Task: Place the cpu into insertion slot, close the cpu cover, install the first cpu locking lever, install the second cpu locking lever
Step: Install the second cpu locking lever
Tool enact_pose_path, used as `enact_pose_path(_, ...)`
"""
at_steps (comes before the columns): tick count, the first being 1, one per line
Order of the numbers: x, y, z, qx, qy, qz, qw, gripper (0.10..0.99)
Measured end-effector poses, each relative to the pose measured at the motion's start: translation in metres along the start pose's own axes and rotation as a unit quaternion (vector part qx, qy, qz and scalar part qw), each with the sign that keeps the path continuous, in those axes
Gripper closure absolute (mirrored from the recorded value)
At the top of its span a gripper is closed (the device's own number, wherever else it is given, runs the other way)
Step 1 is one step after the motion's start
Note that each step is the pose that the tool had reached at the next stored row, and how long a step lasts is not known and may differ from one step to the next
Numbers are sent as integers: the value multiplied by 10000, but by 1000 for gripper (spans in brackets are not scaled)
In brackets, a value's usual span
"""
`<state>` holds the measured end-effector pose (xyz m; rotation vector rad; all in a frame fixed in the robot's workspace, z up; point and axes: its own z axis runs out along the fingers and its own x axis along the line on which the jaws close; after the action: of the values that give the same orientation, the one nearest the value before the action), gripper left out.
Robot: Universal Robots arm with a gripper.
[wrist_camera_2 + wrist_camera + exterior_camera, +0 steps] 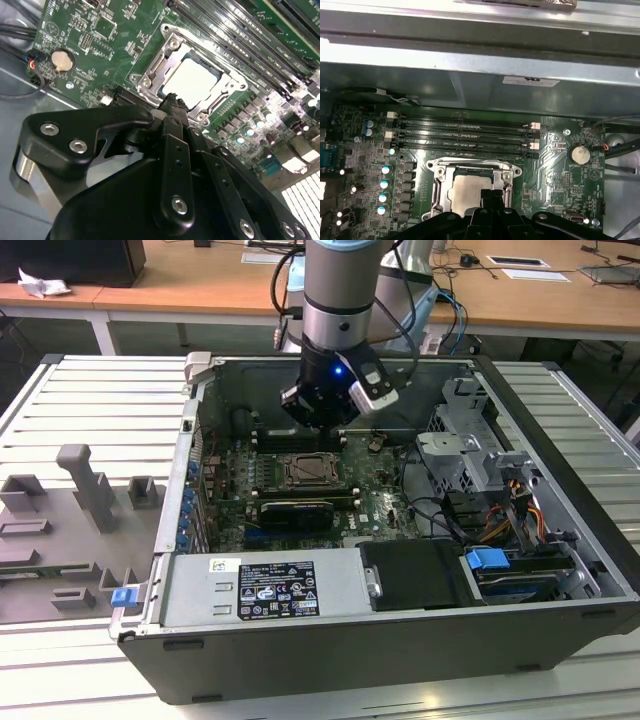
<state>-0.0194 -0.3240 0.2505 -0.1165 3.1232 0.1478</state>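
Note:
The cpu [192, 80] [467, 192] lies with its pale metal face up in the insertion slot [308, 471] on the green board. The silver cpu cover [150, 80] [439, 172] lies flat around it as a frame. My gripper [318, 425] [172, 101] [492, 196] hangs just above the socket's edge, on the side toward the memory slots in the exterior view. Its black fingers are shut together with nothing between them. In both wrist views the fingertips hide one edge of the cpu. I cannot make out how the locking levers stand.
Long black memory slots [465, 132] [240, 30] run beside the socket. A coin battery [62, 61] [580, 154] sits on the board. A graphics card [295, 510], drive cage [470, 450], cables [500, 515] and the case walls [190, 470] close in the space. Grey fixtures [85, 490] stand outside the case.

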Motion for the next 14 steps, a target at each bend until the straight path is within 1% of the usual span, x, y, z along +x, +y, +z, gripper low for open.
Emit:
enact_pose_path(2, 4, -40, -4, 1, 0, 1, 10000, 980)
enact_pose_path(4, 9, -101, -7, -3, 0, 1, 10000, 980)
enact_pose_path(5, 13, -146, -7, -10, -1, 1, 10000, 980)
enact_pose_path(7, 18, -203, -1, -21, -2, 2, 10000, 980)
enact_pose_path(9, 21, -246, 7, -26, -2, 1, 10000, 980)
enact_pose_path(10, 23, -278, 20, -28, -1, 2, 10000, 980)
enact_pose_path(11, 24, -293, 32, -29, 0, 1, 10000, 980)
enact_pose_path(13, 27, -326, 83, -30, 11, -4, 10000, 980)
enact_pose_path(14, 30, -349, 91, -30, 12, -6, 10000, 980)
